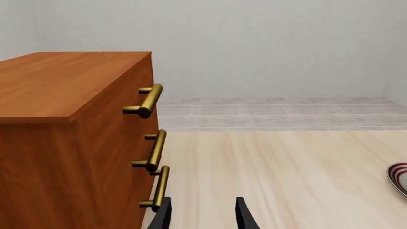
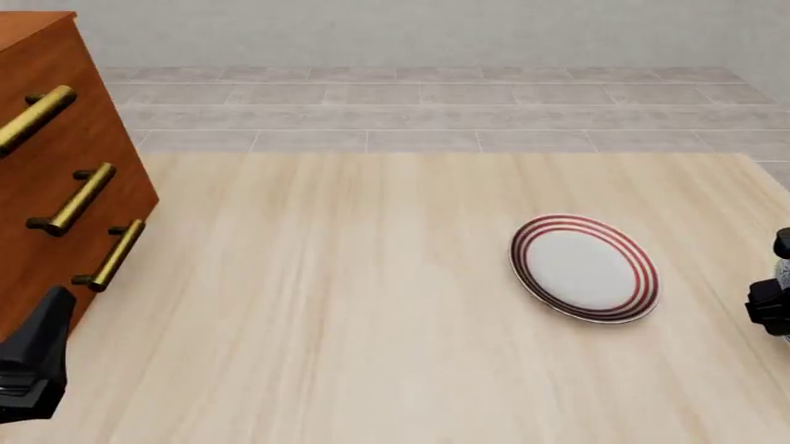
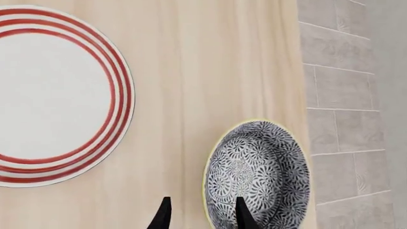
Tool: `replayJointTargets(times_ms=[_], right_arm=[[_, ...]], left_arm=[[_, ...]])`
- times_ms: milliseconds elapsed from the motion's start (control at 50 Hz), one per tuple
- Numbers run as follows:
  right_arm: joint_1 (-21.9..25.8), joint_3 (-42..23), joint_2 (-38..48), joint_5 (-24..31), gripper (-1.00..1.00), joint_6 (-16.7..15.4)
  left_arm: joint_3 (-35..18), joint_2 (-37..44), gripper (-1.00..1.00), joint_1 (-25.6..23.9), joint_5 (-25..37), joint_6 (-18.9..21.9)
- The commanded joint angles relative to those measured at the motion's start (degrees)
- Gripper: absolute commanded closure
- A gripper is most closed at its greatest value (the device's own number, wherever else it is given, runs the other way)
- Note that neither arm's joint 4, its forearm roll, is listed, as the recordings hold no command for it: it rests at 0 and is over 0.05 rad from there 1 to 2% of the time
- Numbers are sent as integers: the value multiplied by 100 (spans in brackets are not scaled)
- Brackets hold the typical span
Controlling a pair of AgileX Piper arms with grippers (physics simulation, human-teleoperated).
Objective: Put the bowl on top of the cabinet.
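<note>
The bowl, deep and patterned in dark blue and white with a pale rim, sits on the table in the right wrist view. My right gripper is open above it, one finger over the bowl's inside and the other over the table outside the rim. The front view shows both arms, the left at its lower left corner and the right at its right edge. The reddish-brown cabinet with three brass handles stands at the far left. My left gripper is open and empty beside the cabinet's front, near the lowest handle.
A flat white plate with red rings lies right of the table's middle, close beside the bowl. The bowl sits near the table's right edge, with tiled floor beyond it.
</note>
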Motion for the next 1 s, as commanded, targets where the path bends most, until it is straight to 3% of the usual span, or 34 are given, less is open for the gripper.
replayJointTargets(times_ms=[20,1000], right_arm=[[-87,71,208,-178,-100,-62],[-403,170,1005,-808,-100,-274]], left_arm=[[0,0,-100,0,0,0],[0,0,-100,0,-1,0]])
